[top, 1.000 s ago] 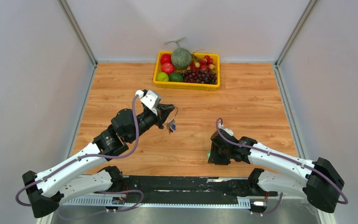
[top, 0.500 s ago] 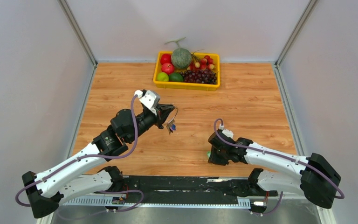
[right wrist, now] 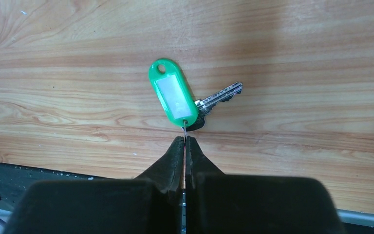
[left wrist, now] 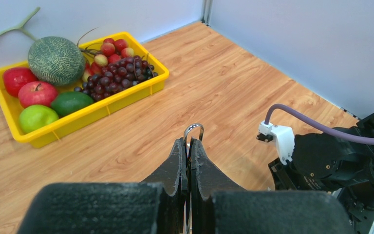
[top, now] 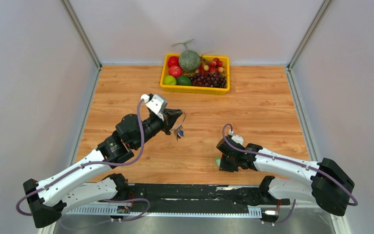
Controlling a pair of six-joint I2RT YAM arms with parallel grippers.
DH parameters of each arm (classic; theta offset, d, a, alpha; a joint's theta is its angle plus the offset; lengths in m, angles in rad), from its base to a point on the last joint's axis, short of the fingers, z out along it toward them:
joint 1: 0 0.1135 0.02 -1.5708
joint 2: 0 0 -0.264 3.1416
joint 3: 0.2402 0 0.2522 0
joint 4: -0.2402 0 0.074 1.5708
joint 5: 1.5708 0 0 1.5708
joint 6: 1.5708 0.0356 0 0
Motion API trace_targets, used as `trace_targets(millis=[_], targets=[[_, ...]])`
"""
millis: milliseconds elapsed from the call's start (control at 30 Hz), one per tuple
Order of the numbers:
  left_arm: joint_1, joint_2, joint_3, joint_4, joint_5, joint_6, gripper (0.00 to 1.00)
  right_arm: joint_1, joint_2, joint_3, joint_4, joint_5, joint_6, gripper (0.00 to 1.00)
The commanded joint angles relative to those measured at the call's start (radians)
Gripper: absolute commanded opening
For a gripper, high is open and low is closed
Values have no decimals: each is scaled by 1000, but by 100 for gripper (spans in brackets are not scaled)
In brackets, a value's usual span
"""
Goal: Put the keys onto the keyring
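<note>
My left gripper point(top: 177, 117) is raised above the middle of the table and shut on the keyring point(left wrist: 194, 128), a thin silvery wire loop sticking out past the fingertips point(left wrist: 179, 151). Small keys point(top: 178, 130), one with a blue head, hang from it. My right gripper point(top: 219, 161) is low at the table's near edge. In the right wrist view it point(right wrist: 185, 139) is shut on a thin wire link of the green-headed key point(right wrist: 173, 96), whose silver blade point(right wrist: 220, 96) lies flat on the wood. A bit of green point(top: 217, 161) shows by it from above.
A yellow tray point(top: 195, 89) of fruit, with a melon, apples, grapes and cherries, stands at the back centre and shows in the left wrist view point(left wrist: 102, 110). Grey walls close in the left, right and back. A black rail point(top: 190, 191) runs along the near edge.
My right arm has shifted slightly left along the near edge, its gripper staying low on the green key. The left arm and the keyring have not moved.
</note>
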Motion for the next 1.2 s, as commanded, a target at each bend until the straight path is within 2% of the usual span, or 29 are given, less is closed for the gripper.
trace_targets(millis=[0,300,467,633,900,1167], targets=[[1,-12,0,38,-1,-9,0,5,1,-2,30,29,16,0],[1,-13,2,40,9,-6,0,6,-69,17,9,48,-57,0],[1,-21,6,41,26,0,0,6,-135,122,-21,30,-221,0],[1,-35,3,51,74,8,0,6,-147,263,-40,-135,-441,0],[1,-42,17,53,184,34,0,6,-147,436,-35,-405,-699,0],[0,-85,-7,101,318,51,0,1,-139,559,7,-619,-795,0]])
